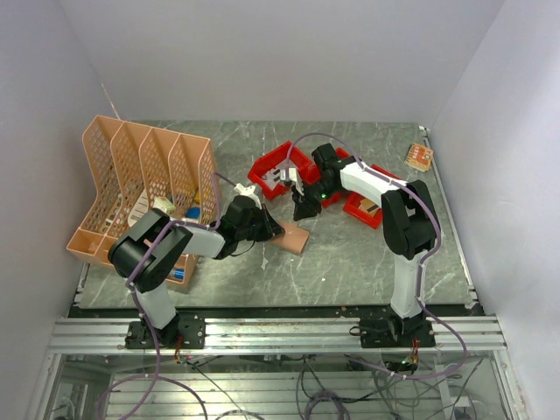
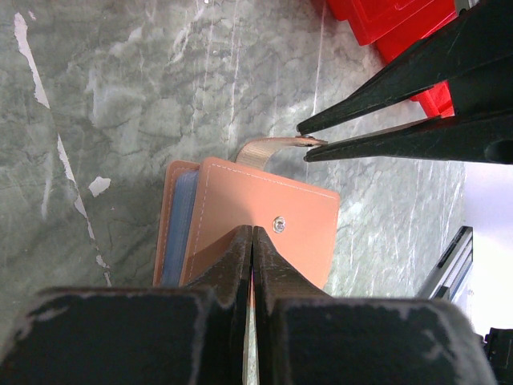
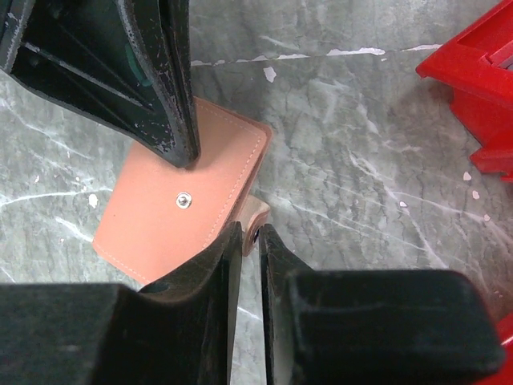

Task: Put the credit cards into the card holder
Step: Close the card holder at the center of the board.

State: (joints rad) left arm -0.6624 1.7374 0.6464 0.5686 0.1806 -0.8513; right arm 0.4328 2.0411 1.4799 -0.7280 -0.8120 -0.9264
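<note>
Card holder (image 1: 289, 236) lies folded on the desk (image 1: 350, 258), centre, between the arms. Left pincer (image 2: 252, 234) is fully closed, tips bearing on its near edge. Right pincer (image 3: 250, 233) is narrow, nipping the clasp strap (image 2: 264, 151). Judged light, limp leather; the strap offers the sound hold for lifting the cover.

Peach file rack (image 1: 140, 166), red bins (image 1: 261, 166)

I am finding nothing readable, no words, numbers, brand marks or labels, on the card holder (image 3: 160, 212) or on anything else in these views.
</note>
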